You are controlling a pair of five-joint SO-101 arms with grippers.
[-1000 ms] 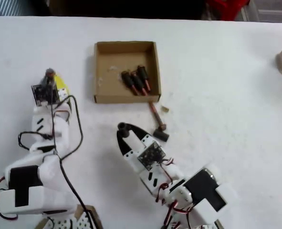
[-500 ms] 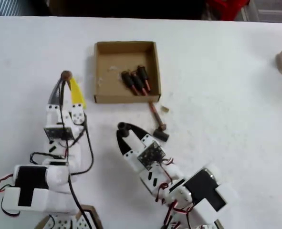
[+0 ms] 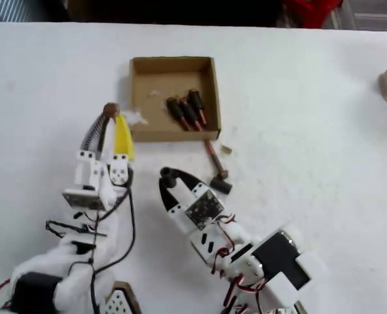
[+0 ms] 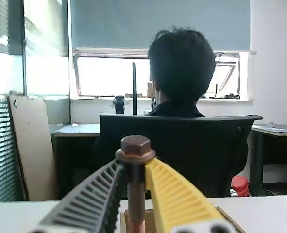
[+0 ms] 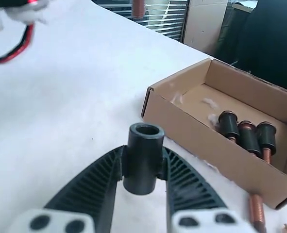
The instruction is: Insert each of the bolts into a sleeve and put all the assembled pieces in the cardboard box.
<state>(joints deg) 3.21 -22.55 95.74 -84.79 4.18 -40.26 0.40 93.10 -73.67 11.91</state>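
The left claw (image 3: 110, 122) is closed on a bolt (image 3: 110, 110), at about 8 o'clock from the cardboard box (image 3: 172, 61) and just beside its near left corner. It pinches the shank right under the hexagonal head, so the bolt stands upright with the head on top. I think this grip is chosen so that the lower part of the shank hangs free and can go down into a hole. From the left wrist the copper head (image 4: 135, 148) rises just above the grey and the yellow fingers (image 4: 175, 194).

The right claw (image 3: 169, 180) is at 6 o'clock from the box, well apart from the other claw. Its two black fingers are closed around a black sleeve (image 5: 144, 158) and hold it by the sides. The bore looks upward and nothing covers it, which seems to me a way to offer the hole to the bolt.

Three assembled pieces (image 3: 188, 110) already lie side by side inside the box, toward its right wall. A loose bolt (image 3: 211, 156) rests on the table at 5 o'clock from the box, just outside the corner, with a spare sleeve (image 3: 221, 186) near its head. I judge that this pair waits for its turn.
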